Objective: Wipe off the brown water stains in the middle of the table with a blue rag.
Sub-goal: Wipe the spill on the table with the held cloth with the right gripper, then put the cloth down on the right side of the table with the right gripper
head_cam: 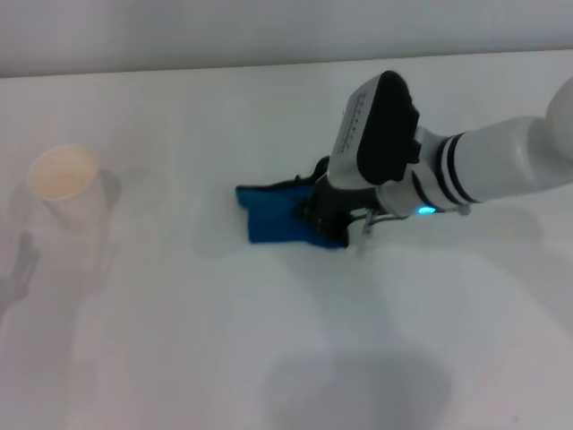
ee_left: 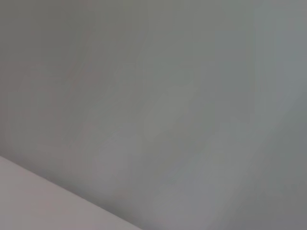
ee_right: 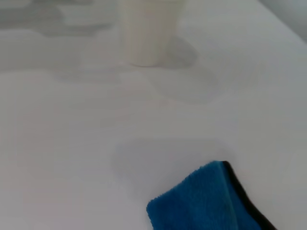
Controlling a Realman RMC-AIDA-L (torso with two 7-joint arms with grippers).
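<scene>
The blue rag (head_cam: 273, 219) lies bunched on the white table (head_cam: 269, 349) near its middle. My right gripper (head_cam: 315, 215) reaches in from the right and is shut on the rag's right part, holding it down on the surface. The rag's black-trimmed corner shows in the right wrist view (ee_right: 206, 201). No brown stain shows. Only a faint greyish patch (ee_right: 163, 155) lies on the table just beyond the rag. My left gripper is out of view, and the left wrist view shows only a plain grey surface.
A cream paper cup (head_cam: 64, 184) stands upright at the left of the table, well apart from the rag. It also shows in the right wrist view (ee_right: 148, 28). The table's far edge (head_cam: 179, 70) runs along the top.
</scene>
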